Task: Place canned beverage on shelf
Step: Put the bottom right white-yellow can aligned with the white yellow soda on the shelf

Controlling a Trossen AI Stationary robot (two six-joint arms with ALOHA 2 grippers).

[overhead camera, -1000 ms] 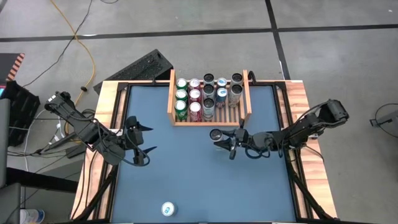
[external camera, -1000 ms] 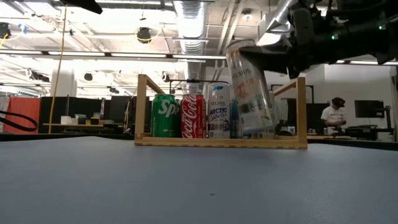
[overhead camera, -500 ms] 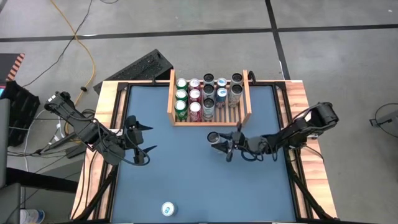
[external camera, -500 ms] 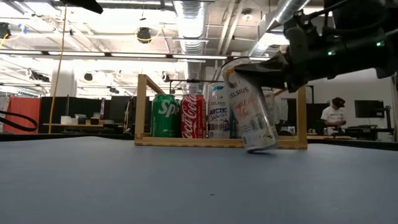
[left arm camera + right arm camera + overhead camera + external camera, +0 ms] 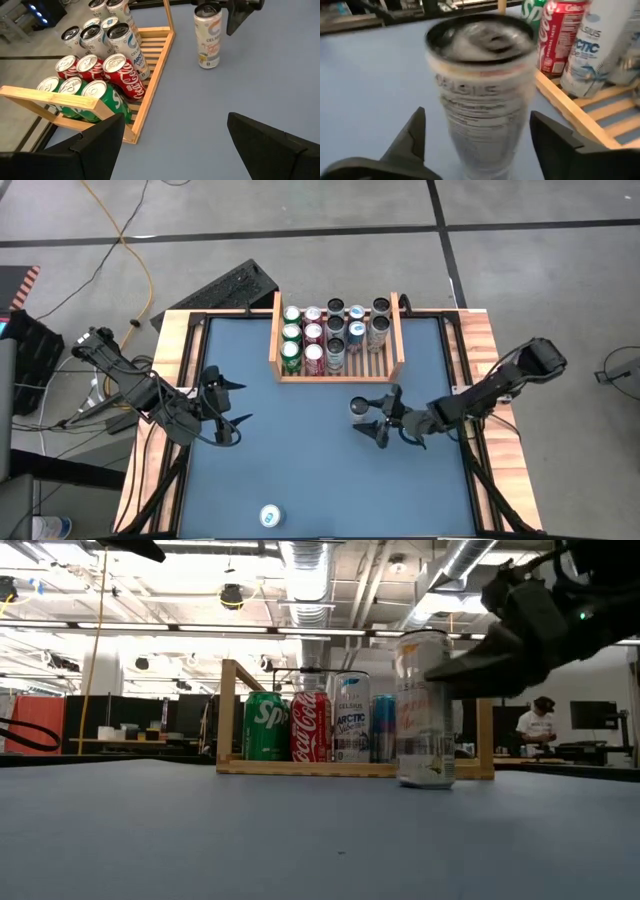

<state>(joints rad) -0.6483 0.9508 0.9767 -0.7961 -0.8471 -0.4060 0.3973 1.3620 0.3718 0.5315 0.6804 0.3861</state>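
We are seeing the can (image 5: 359, 407) standing upright on the blue desk (image 5: 300, 470), just in front of the shelf (image 5: 335, 372) and outside it, toward the shelf's right end. In the low view the can (image 5: 425, 710) is resting on its base with the shelf's near rail behind it.

The right tool (image 5: 383, 414) is sitting around the can with its fingers spread apart, one on each side, and in the right wrist view there is a clear gap between each finger (image 5: 412, 137) and the can (image 5: 480, 85), so the tool is open and is not gripping it.

The shelf is lying at the far middle of the desk and is holding rows of upright cans: green ones (image 5: 291, 352) at the left, red ones (image 5: 313, 352) next to them, then pale and dark-topped slim cans (image 5: 357, 330) to the right. The rightmost near slot is showing bare slats.

The left tool (image 5: 228, 402) is hanging over the left part of the desk, well apart from the shelf, with its fingers wide open and holding nothing.

Another can (image 5: 270, 516) is standing alone near the near edge of the desk.
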